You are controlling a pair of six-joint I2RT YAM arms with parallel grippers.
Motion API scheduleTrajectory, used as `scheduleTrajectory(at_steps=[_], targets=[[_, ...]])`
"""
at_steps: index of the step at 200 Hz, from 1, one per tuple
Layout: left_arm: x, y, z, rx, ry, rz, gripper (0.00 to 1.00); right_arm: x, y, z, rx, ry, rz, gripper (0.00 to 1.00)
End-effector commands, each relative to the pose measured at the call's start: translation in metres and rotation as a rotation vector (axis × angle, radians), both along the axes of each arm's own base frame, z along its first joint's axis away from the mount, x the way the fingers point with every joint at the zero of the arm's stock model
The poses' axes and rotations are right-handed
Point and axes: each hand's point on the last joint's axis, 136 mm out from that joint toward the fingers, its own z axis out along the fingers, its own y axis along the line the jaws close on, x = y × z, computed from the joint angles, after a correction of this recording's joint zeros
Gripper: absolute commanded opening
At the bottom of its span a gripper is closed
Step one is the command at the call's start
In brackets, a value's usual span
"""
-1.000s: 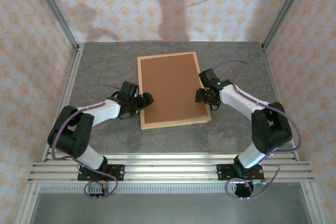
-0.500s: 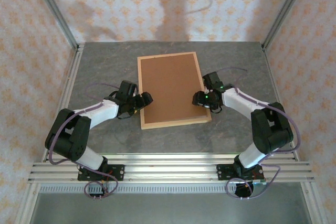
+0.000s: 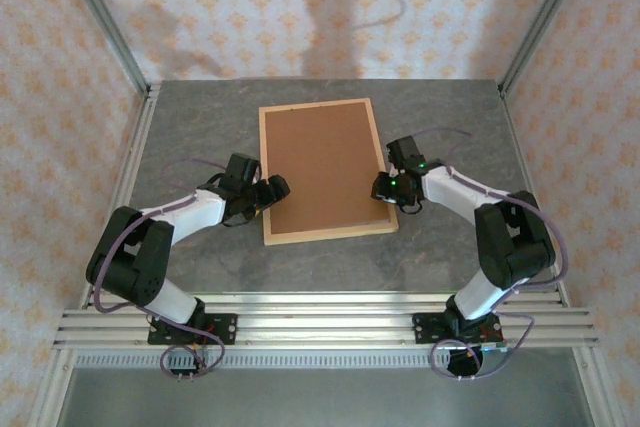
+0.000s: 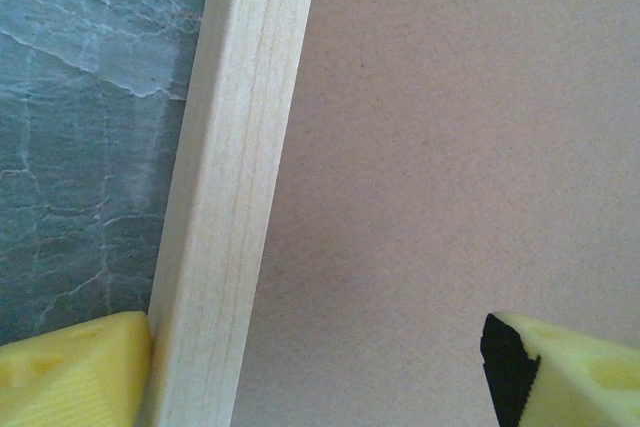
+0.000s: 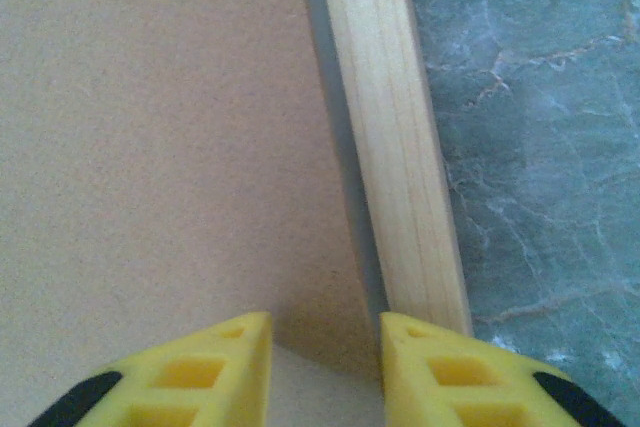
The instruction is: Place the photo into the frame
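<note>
The frame (image 3: 330, 235) lies flat at the centre of the table (image 3: 200, 127), long side running away from the arm bases. It is face-down and acts as a shallow tray: the brown backing board (image 3: 322, 167) sits inside its four light wooden rails and fills the opening. Anything beneath the board is hidden.

The left gripper (image 3: 274, 191) is at the frame's left rail, near the near-left corner. Its jaws are spread wide. In the left wrist view, one yellow finger (image 4: 70, 372) rests on the table side, touching the outer face of the rail; the other is well inside, over the board. The rail stands between them, ungripped.

The right gripper (image 3: 384, 187) is at the right rail, nearer its near-right corner. Its fingers (image 5: 200, 372) are apart by a narrow gap with nothing pinched: one lies over the board, the other over the rail. A thin dark seam separates board and rail here. Whether the tips press on the surface cannot be determined.
</note>
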Motion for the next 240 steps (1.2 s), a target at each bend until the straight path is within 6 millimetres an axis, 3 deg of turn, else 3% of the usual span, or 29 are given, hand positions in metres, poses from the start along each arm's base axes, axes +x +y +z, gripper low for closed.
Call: scheduleTrajectory(at_steps=[1,25,66,116,167,197,240], targets=[[-0.002,-0.008,-0.001,-0.023,0.007,-0.032,0.84,0.025,0.011,0.013,0.02,-0.079,0.002,0.39],[-0.002,-0.007,0.0,-0.015,0.004,-0.03,0.85,0.022,0.005,0.01,0.0,-0.08,-0.016,0.54],[0.0,-0.006,0.002,-0.004,0.001,-0.028,0.86,0.021,-0.012,0.026,-0.071,-0.134,-0.044,0.72],[0.004,0.004,0.009,0.051,-0.015,-0.024,0.86,0.018,-0.043,0.03,-0.223,-0.158,-0.102,0.78],[0.012,0.034,0.011,0.262,-0.009,-0.052,0.84,0.026,-0.031,0.01,-0.191,-0.127,-0.033,0.71],[0.03,0.048,0.007,0.255,0.008,-0.032,0.68,0.038,-0.022,-0.001,-0.141,-0.109,-0.012,0.63],[0.041,0.035,-0.009,0.215,0.042,-0.089,0.6,0.039,-0.019,-0.016,-0.106,-0.068,-0.011,0.45]])
